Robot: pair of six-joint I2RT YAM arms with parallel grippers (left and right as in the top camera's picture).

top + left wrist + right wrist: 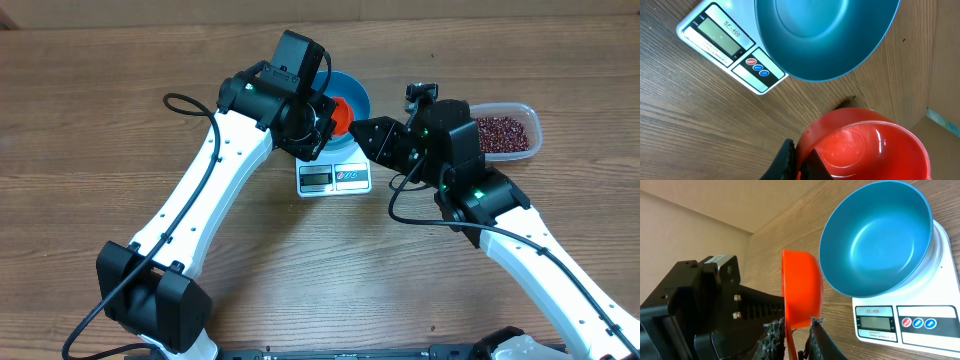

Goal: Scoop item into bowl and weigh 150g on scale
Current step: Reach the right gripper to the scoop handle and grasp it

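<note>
wooden table (90, 90): blue bowl (875, 235) sits on the white scale (940, 255); at its near rim, left gripper (799, 167) pinches one orange scoop (801, 290), right gripper still open around its edge.

Seemingly a robotics lab; two white-and-black robot arms (215, 190) trailing black cables (185, 100) reach over a wood-grain bench (80, 150); plain beige wall (685, 225) behind; a kitchen scale (335, 178), blue bowl (357, 95) and tub (528, 118) of beans (500, 133) laid out.
</note>
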